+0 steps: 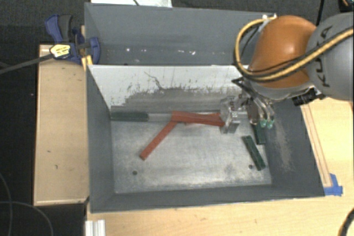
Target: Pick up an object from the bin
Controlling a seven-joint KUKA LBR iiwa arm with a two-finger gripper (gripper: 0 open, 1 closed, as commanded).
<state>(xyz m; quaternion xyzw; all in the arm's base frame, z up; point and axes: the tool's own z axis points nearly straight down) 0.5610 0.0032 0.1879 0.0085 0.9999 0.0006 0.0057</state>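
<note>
Reaching into the grey metal bin (99,135) from the right, the arm's gripper (232,119) hangs low over the floor near the back wall, beneath the orange wrist cover (279,50). A red-brown flat strip bent into a wide angle (182,119) lies immediately to the left of the jaws. Its right end meets the gripper's metal tip. Its upper limb runs leftward away from the jaws along the back of the floor, and its lower limb slants down and farther left toward the middle of the bin. Whether that right end lies between the jaws or only against them cannot be told, nor can the width at which the jaws stand. A short dark green bar (254,153) lies just below and slightly right of the jaws, apart from the strip. A second dark green bar (130,116) lies well to their left, level with them, beyond the strip's bend and at the foot of the back wall.
</note>
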